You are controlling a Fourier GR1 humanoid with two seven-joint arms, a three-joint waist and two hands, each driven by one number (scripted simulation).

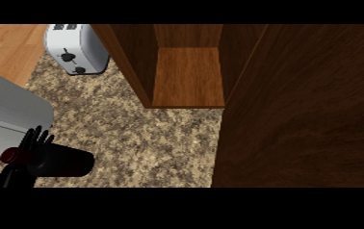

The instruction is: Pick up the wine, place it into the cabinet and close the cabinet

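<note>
Left hand [32, 141] clenched round wine [53, 160] at counter's [142, 136] near-left corner — bottle lying sideways. Cabinet [188, 76] open, door [298, 108] swung right. Toaster [74, 47] far left.

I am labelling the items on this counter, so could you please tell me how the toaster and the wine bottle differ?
The toaster is pale silver-white, while the wine bottle is almost black with a dark red tip. The toaster stands at the far left of the counter beside the open cabinet; the bottle lies on its side at the near left. The toaster is untouched, whereas the left hand is at the bottle. Both are on the speckled counter.
</note>
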